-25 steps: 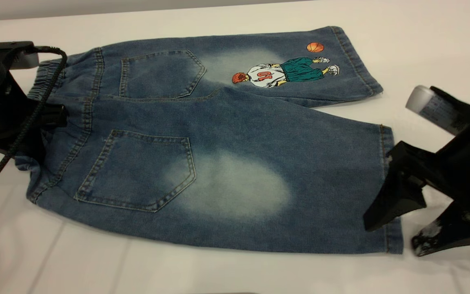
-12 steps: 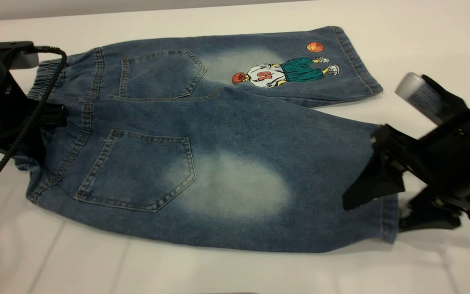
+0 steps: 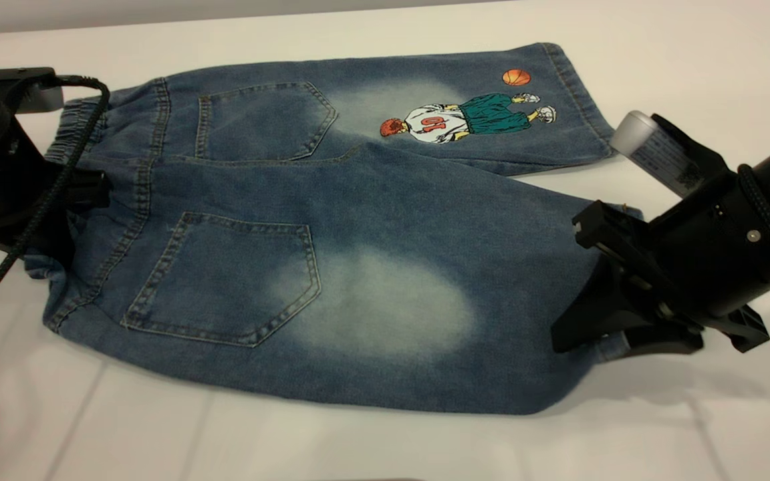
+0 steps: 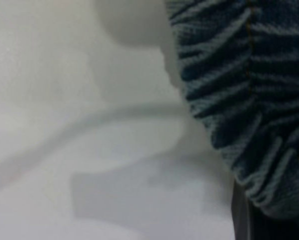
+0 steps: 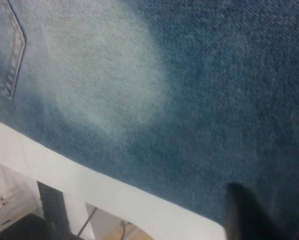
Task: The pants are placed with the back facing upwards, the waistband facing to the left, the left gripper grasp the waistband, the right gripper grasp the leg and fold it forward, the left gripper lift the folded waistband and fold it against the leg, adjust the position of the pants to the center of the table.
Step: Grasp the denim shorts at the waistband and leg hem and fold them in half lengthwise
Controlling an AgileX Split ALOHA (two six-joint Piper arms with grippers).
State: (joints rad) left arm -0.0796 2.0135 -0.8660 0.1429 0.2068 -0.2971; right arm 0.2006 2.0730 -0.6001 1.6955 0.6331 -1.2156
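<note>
- The pants lie flat on the white desk, back pockets up, waistband to the left.
- The left pincer sits at the waistband; it has closed there.
- The right pincer is clamped on the near leg's hem, which is lifted slightly.
- No fold is made yet; both folds and the centring are left.

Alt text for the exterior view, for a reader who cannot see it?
Denim pants lie back-up on a white table, waistband at the view's left. The left gripper sits at the waistband; the right gripper is at the near leg's hem, which is lifted.
</note>
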